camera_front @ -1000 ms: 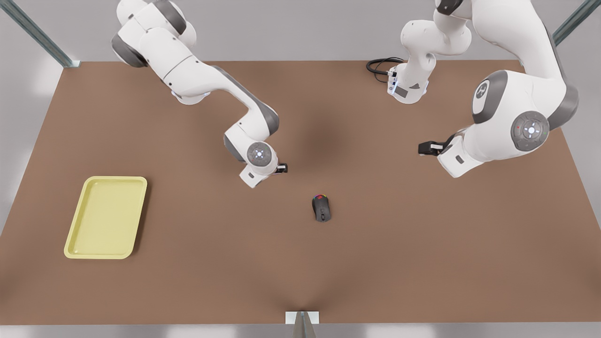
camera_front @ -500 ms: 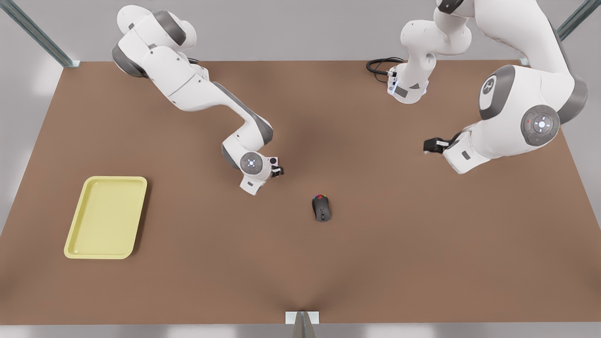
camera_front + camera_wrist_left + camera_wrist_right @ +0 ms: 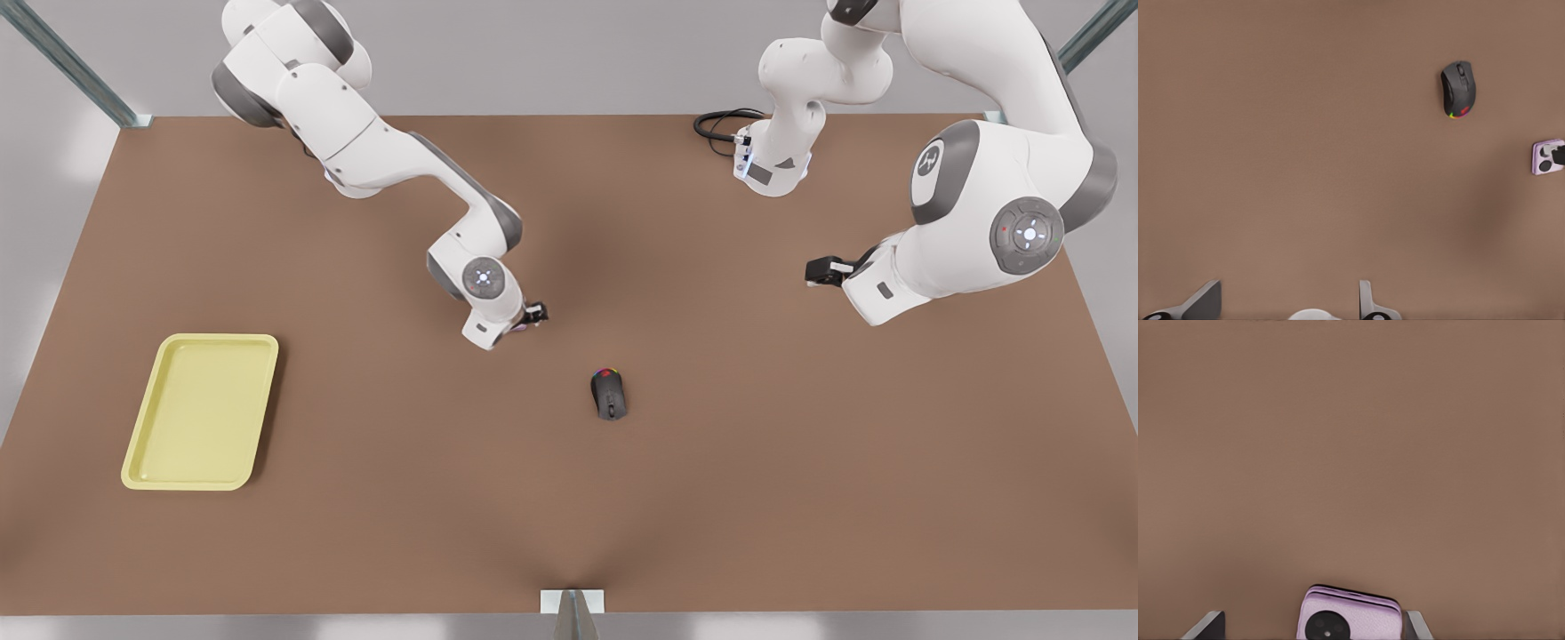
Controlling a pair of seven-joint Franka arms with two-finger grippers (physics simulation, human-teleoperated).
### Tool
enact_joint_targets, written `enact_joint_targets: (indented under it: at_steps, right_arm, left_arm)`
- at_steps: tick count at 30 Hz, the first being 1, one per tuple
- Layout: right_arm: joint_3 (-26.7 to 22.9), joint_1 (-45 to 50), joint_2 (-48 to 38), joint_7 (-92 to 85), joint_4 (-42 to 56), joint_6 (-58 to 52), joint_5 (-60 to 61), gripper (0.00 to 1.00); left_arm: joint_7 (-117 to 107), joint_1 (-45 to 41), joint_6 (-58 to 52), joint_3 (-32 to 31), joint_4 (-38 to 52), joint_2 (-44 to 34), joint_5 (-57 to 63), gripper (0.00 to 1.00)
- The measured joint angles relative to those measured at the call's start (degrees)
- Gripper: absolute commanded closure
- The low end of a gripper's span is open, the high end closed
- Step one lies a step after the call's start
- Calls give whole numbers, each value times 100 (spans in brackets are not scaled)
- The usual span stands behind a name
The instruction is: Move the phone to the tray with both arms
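Now right gripper (image 3: 536, 313) open around phone (image 3: 1350, 617), left gripper (image 3: 816, 271) waiting open.

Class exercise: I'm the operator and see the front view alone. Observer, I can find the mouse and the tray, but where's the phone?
Observer: The right wrist view shows the phone at the right gripper, black circles facing up.
Operator: Which arm is that?
Observer: The one on the front view's left. The left wrist view shows its black gripper on the phone, apart from the mouse.
Operator: And the left gripper?
Observer: The left gripper waits open above the table.
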Motion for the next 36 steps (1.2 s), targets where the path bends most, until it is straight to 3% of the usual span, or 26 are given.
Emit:
enact_joint_targets:
  at_steps: [13,36]
  right_arm:
    - [-113,-84,118,987,-323,308,-392,0]
    - [15,-108,47,1084,-772,775,-459,0]
  left_arm:
    - [45,-1,-27,-1,0,17,63,0]
    - [61,0,-58,-9,6,9,141,0]
